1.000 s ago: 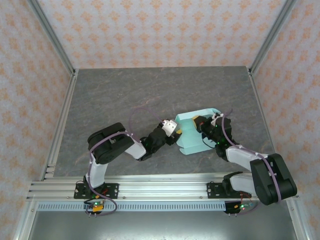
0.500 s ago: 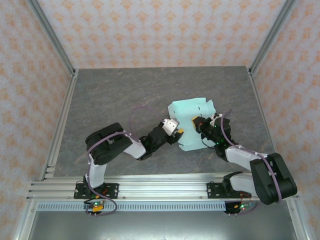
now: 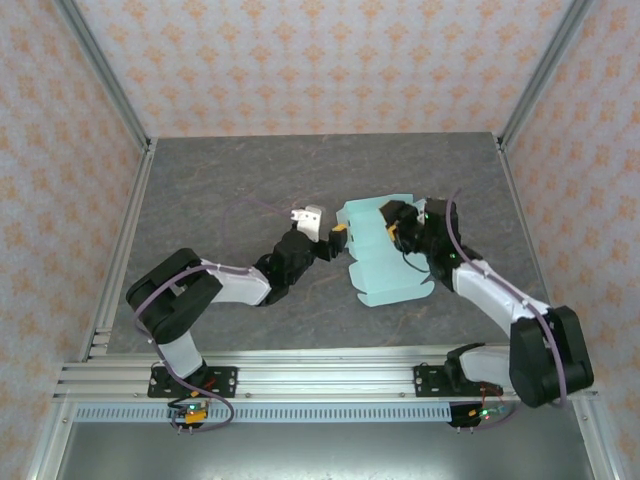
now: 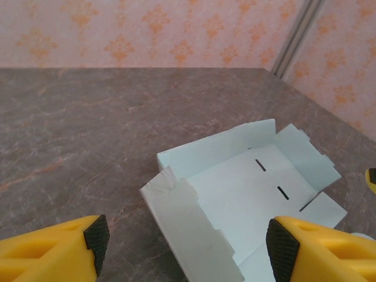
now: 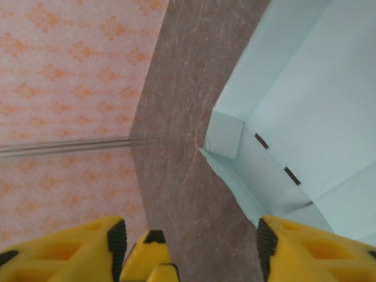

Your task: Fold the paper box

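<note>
Though barely folded, paper box [image 3: 385,275] (slotted)

Grey-brown table [image 3: 250,180] with a stone pattern, matte, veined with rusty and pale streaks, edged by metal rails [image 3: 118,250] along the left, right and near sides. Lying on it, right of centre: the paper box [image 3: 385,270], thin mint-blue card, opened out almost flat. Middle panel pressed to the surface and cut by two short dark slots. Far wall and left wall creased up from the base, corner tab tucked between them. Notched flaps spread outward at the other edges, resting on the stone pattern.
</note>
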